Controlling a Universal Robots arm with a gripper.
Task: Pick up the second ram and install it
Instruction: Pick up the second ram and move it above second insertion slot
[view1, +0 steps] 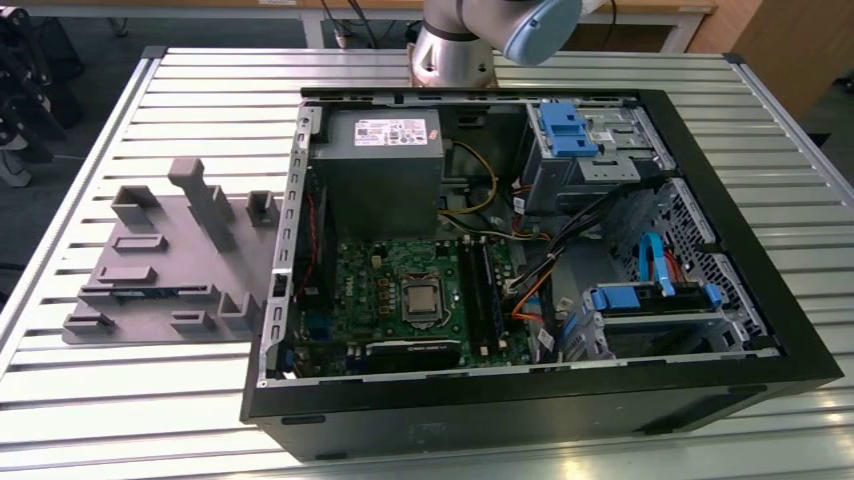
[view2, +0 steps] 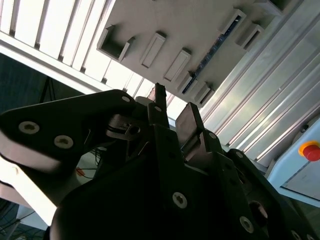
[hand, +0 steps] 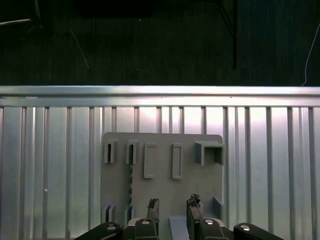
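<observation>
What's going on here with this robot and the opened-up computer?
A robot arm is working over a grey tray that sits beside an open computer case on a slatted table. In the first wrist view its gripper hangs above the tray, open and empty. The second ram, a thin dark stick, lies in a slot of the tray, not yet picked up.

The exterior view looks steeply down on the ribbed aluminium tabletop (view1: 200, 90), with the open black computer case (view1: 534, 405) at centre and the grey plastic tray with upright blocks (view1: 174, 262) at nine o'clock. Both wrist views look past the gripper (hand: 172, 205) at that tray, the first straight down, the second close and oblique.
</observation>
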